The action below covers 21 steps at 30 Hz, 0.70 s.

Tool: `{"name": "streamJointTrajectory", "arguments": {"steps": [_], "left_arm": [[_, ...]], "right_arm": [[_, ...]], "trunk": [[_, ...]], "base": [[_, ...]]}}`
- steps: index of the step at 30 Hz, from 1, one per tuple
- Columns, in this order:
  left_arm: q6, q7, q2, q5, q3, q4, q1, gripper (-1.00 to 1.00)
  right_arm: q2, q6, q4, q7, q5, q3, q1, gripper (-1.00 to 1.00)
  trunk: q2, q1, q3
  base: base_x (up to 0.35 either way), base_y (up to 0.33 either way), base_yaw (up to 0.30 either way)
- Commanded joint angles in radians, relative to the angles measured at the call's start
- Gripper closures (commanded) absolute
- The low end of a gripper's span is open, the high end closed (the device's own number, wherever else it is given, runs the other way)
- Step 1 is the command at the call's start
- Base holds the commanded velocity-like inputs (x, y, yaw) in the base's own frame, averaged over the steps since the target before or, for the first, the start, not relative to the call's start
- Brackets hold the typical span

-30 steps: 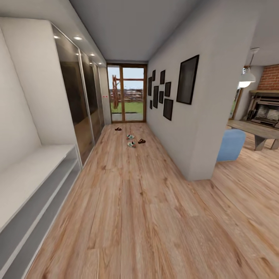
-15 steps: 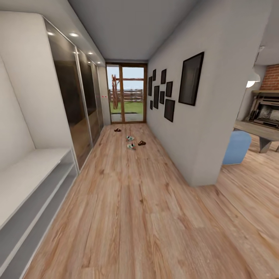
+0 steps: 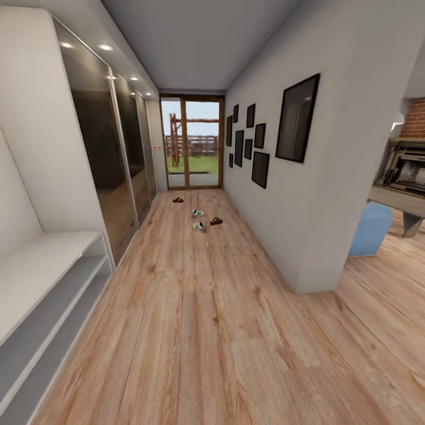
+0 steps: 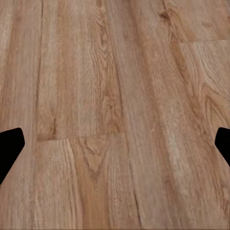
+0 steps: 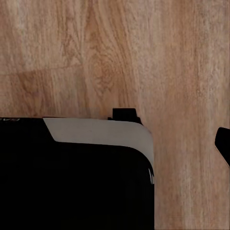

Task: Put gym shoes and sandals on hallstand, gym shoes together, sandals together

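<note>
Forward travel down the corridor has shifted the whole head view: the hallstand (image 3: 41,283) sits lower at the left edge and the white wall corner (image 3: 313,236) looms nearer. Ahead, before the glass door (image 3: 193,144), two gym shoes (image 3: 199,219) lie close together on the corridor floor (image 3: 200,319); one sandal (image 3: 216,221) lies just beside them toward the wall corner, another sandal (image 3: 178,200) nearer the door. Nothing blocks the way. The left end effector (image 4: 115,143) hangs over planks, its dark fingertips (image 4: 9,146) spread wide. The right end effector is open too.
</note>
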Motion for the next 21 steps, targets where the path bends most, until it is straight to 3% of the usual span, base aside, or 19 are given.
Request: {"name": "streamJointTrajectory", "arguments": {"steps": [1,21], "left_arm": [[-0.001,0.000,0.000,0.000,0.000,-0.001,0.000,-1.00],[-0.001,0.000,0.000,0.000,0.000,-0.001,0.000,-1.00]], "right_arm": [[0.000,-0.002,0.000,0.001,0.000,0.000,0.000,-1.00],[0.000,-0.002,0.001,0.001,0.001,0.002,0.000,-1.00]], "trunk": [[0.000,0.001,-0.001],[0.000,0.001,-0.001]], "base": [[0.348,0.000,0.000],[0.348,0.000,0.000]]}}
